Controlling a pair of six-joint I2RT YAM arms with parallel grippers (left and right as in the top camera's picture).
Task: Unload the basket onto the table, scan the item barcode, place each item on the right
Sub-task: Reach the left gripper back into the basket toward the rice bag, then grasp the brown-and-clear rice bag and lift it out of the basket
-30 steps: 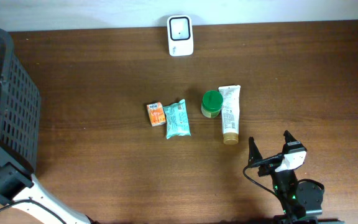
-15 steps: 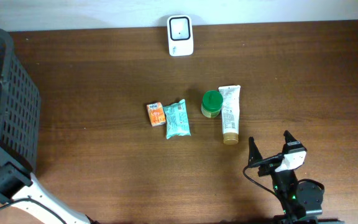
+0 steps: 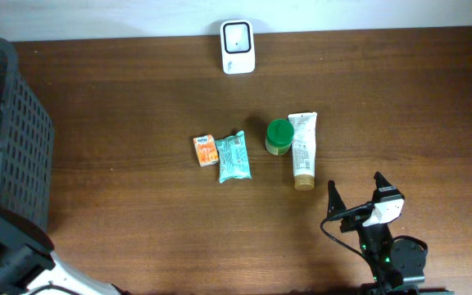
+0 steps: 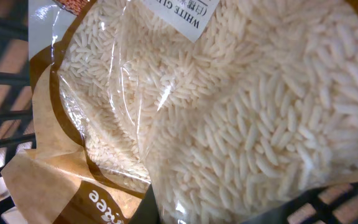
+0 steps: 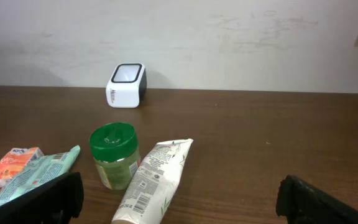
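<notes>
Clamping rice bag [image 4: 229, 112], seemingly, left pincer shut

A scanner [image 3: 238, 47] is set at the far edge of the table [image 3: 138, 229]. Four items are laid in a row near the centre. From left to right they are a small carton [image 3: 206, 151], a pouch [image 3: 233, 157] just beside it, a jar [image 3: 279, 137], and a tube [image 3: 303, 149] against the jar. A basket [image 3: 11, 131] is placed at the left edge, well apart from them. A bag of rice [image 4: 229, 112] is seen close before the left wrist camera, with basket bars behind it.
</notes>
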